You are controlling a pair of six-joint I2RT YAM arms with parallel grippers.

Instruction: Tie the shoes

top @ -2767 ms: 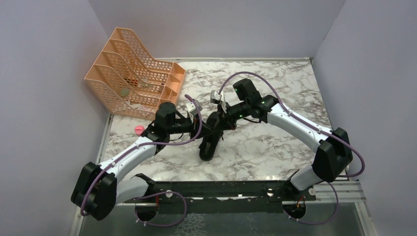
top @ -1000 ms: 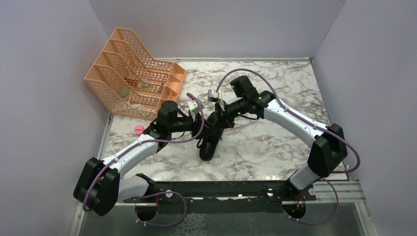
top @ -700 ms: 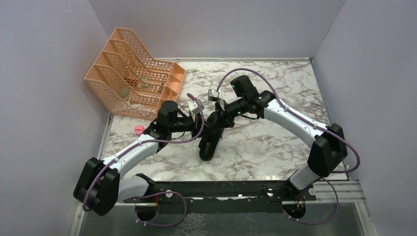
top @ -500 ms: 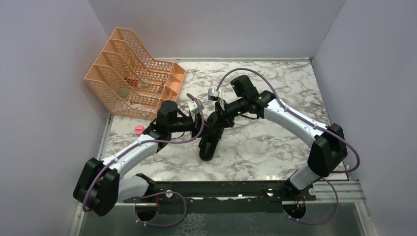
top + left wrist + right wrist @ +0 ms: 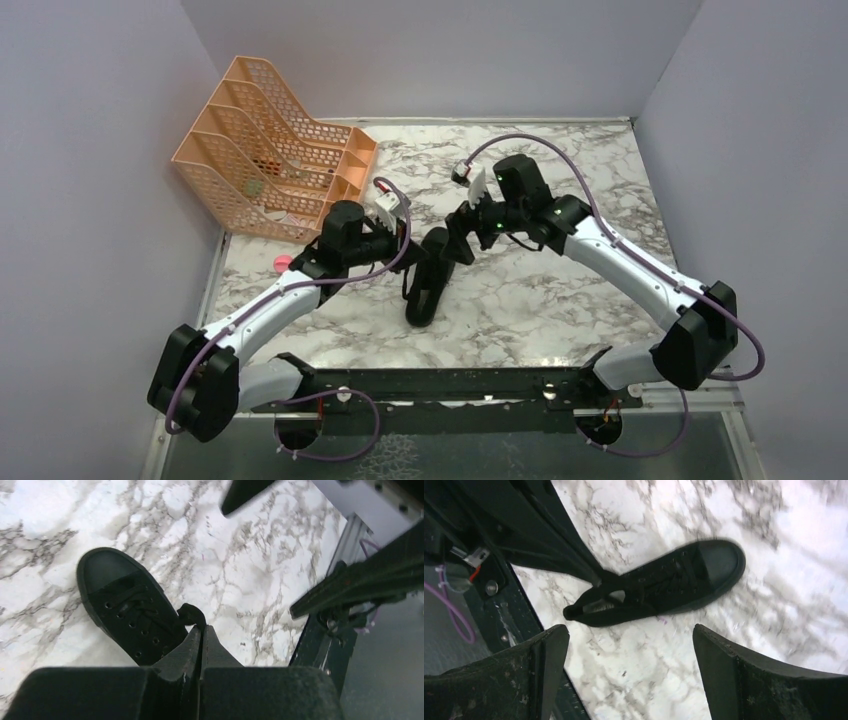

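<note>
On the marble table point(image 5: 560, 290), near centre: shoe point(image 5: 421, 295), black, upright on its sole, heel toward the arm bases, toe away.

At the toe end: left gripper point(image 5: 200, 628), fingers point(image 5: 187, 650) pressed together, pinched on a bunch of black lace point(image 5: 191, 614) raised just beside the eyelets.

Just right of the toe: right gripper point(image 5: 628, 630), fingers point(image 5: 729, 665) spread wide, holding nothing, apart from the shoe.

Left of the left arm: small pink object point(image 5: 283, 263).

At the far left corner: orange file rack point(image 5: 270, 150).
</note>
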